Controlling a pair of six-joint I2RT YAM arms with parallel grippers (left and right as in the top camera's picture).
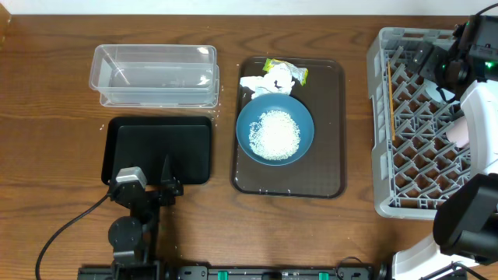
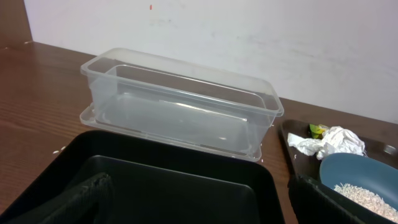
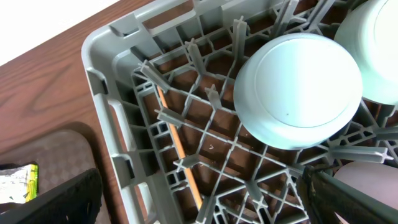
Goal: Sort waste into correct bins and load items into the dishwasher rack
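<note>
Over the large grey lattice dishwasher rack (image 1: pixel 420 124), the right gripper (image 3: pixel 200 182) hangs spread and empty above a small pale bowl (image 3: pixel 298 90), set rim-down, probably so that it drains. White rice grains (image 1: pixel 274 134) wait in the deep-blue round dish (image 1: pixel 304 117). The left gripper (image 2: pixel 199 183), also spread, is poised over the shallow black tray (image 1: pixel 159 140).

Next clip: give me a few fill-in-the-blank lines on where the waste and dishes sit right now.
1. The rice grains are heaped in a round ____ dish.
2. The crumpled tissue and the wrapper lie on the ____ serving tray.
3. A thin ____ stick lies in the grey rack.
4. Next to the black tray stands a ____ plastic tub.

Missing words: blue; brown; wooden; clear.
</note>
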